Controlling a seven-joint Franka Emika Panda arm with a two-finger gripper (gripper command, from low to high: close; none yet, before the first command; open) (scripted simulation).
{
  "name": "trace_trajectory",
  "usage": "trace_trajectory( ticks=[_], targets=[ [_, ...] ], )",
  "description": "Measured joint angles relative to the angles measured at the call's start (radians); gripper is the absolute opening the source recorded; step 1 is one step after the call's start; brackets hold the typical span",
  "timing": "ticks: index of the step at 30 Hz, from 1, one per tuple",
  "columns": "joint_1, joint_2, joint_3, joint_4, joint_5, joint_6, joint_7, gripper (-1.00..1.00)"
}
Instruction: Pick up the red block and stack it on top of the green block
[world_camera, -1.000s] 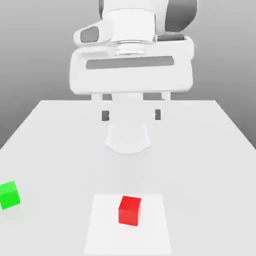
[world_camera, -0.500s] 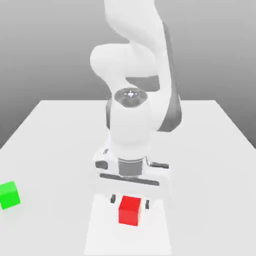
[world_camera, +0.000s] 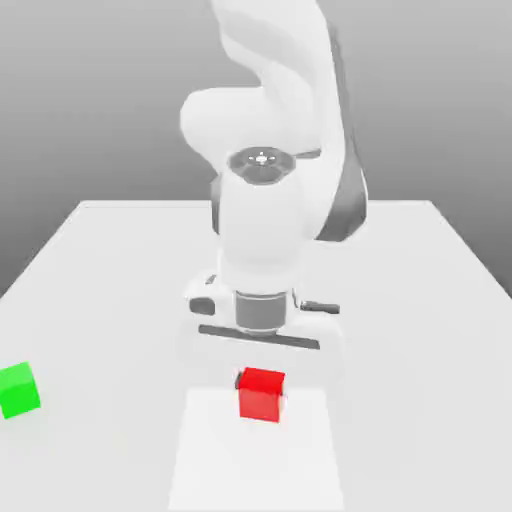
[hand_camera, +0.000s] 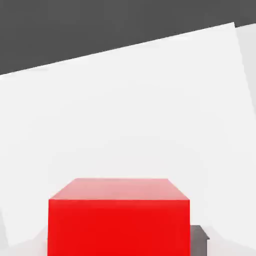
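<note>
Red and smooth, the block (world_camera: 261, 395) sits between the fingertips of our gripper (world_camera: 261, 388), which we hold closed on its two sides, above the far part of the pale square (world_camera: 255, 465) on the white table (world_camera: 110, 300); toward the exterior view's left edge we see the green block (world_camera: 18, 391) resting on the tabletop, well apart from our grasp

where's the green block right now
In the exterior view, the green block sits on the table at the far left edge, left of the white square.
</note>
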Motion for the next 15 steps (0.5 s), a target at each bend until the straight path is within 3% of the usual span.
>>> trace_trajectory(
  ticks=[11,15],
  targets=[
    [-0.443,0.051,-0.203,0.192,0.036,-0.143,-0.394,-1.0],
    [-0.477,0.159,-0.186,0.214,0.091,-0.057,-0.463,-1.0]
  ],
)
